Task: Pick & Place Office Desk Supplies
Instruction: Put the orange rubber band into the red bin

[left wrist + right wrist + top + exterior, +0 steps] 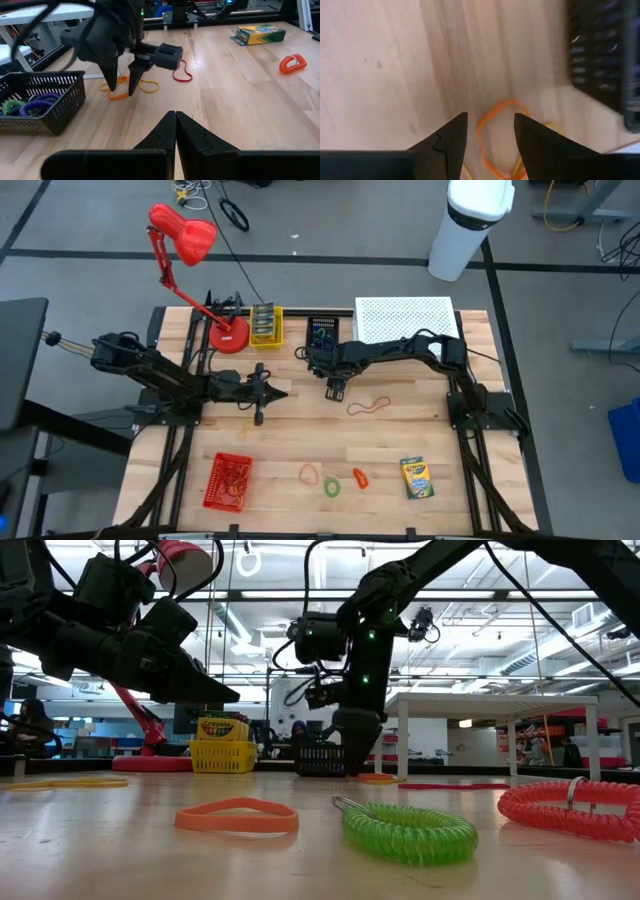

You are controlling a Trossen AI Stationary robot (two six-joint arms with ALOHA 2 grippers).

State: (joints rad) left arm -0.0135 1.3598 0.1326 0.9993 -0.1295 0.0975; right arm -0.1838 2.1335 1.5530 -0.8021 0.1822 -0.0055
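Note:
My right gripper (pixel 335 390) points down, open, just in front of the black basket (pixel 322 337). Its fingers stand on either side of a thin orange rubber band (pixel 490 112) that lies flat on the wood and overlaps a yellow band (pixel 150 88). A red rubber band (pixel 368 407) lies to its right. My left gripper (pixel 265 392) is shut and holds nothing, left of the right one. Near the front edge lie a crayon box (pixel 416 477), an orange loop (pixel 310 473), a green coil (pixel 331 485) and an orange-red coil (pixel 359 477).
A yellow basket (pixel 265 325) of crayon boxes and the red lamp's base (pixel 228 335) stand at the back left. The white perforated riser (pixel 405 318) stands at the back right. A red basket (pixel 228 480) sits front left. The black basket holds coils (pixel 35 102).

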